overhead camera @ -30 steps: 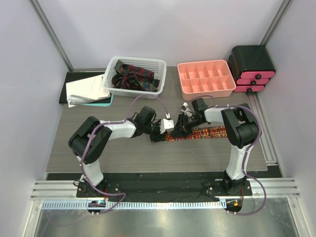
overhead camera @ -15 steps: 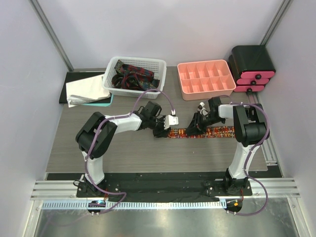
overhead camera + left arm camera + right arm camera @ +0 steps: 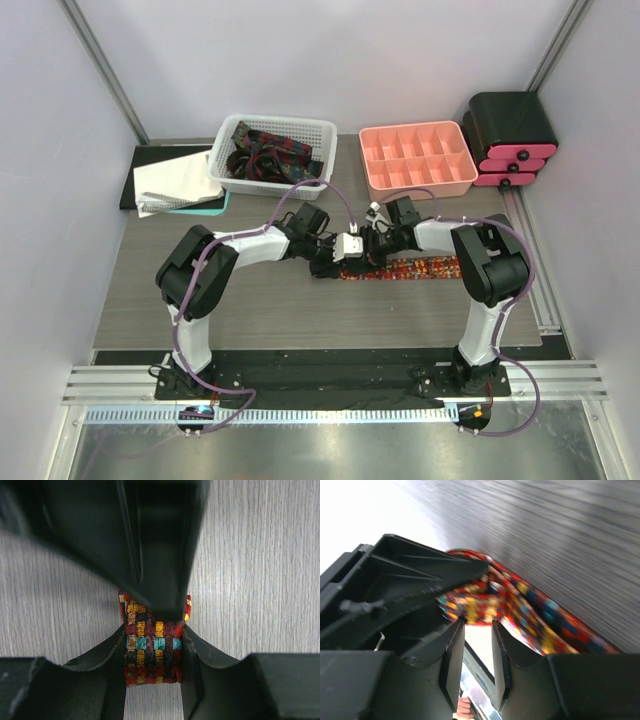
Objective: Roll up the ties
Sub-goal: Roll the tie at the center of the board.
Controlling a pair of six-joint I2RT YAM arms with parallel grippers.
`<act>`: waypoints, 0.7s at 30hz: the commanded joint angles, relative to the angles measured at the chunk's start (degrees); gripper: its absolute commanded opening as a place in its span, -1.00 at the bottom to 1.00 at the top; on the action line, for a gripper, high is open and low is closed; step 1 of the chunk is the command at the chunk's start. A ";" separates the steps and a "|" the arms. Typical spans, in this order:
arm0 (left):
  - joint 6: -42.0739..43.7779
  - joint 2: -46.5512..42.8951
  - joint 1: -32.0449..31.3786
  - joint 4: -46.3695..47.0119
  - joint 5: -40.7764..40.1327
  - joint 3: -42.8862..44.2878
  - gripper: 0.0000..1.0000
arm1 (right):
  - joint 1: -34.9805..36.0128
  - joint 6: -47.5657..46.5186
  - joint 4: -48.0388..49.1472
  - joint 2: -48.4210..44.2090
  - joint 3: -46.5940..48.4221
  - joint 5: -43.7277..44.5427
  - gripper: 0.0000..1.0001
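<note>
Now the left hand [image 3: 154, 630] pinches the coiled end of the red tie [image 3: 425, 268] on the counter [image 3: 250, 310]; the right hand [image 3: 478, 625], slightly open, holds nothing. Rolling looks just begun; next comes another turn.

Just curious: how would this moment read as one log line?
left gripper: clamps tie | right gripper: at tie, grip unclear | stage: rolling

The red tie [image 3: 425, 268], checked in yellow, teal and dark red, lies flat mid-bench [image 3: 250, 310], stretched toward 3 o'clock, its 9 o'clock end curled over. Other dark ties [image 3: 268, 155] lie tangled at 11 o'clock.
</note>
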 commanded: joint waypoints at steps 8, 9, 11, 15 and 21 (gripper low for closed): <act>-0.18 1.65 -0.33 -6.36 -2.27 -0.89 -0.77 | 3.38 8.21 10.71 2.78 2.41 1.82 -0.41; -0.18 1.65 -0.24 -6.27 -2.18 -0.98 -0.77 | 3.38 8.12 10.71 3.04 2.85 1.99 -0.48; 0.00 1.39 -0.33 -6.19 -1.92 -1.24 -0.77 | 3.38 7.50 9.92 3.31 3.47 2.08 -0.72; 0.26 1.12 -0.24 -6.10 -1.57 -1.77 -0.77 | 3.30 5.75 9.74 1.64 4.43 2.35 -0.98; -0.09 0.34 0.02 -5.40 -1.66 -2.12 -0.57 | 2.60 0.13 4.03 2.69 4.00 5.23 -0.98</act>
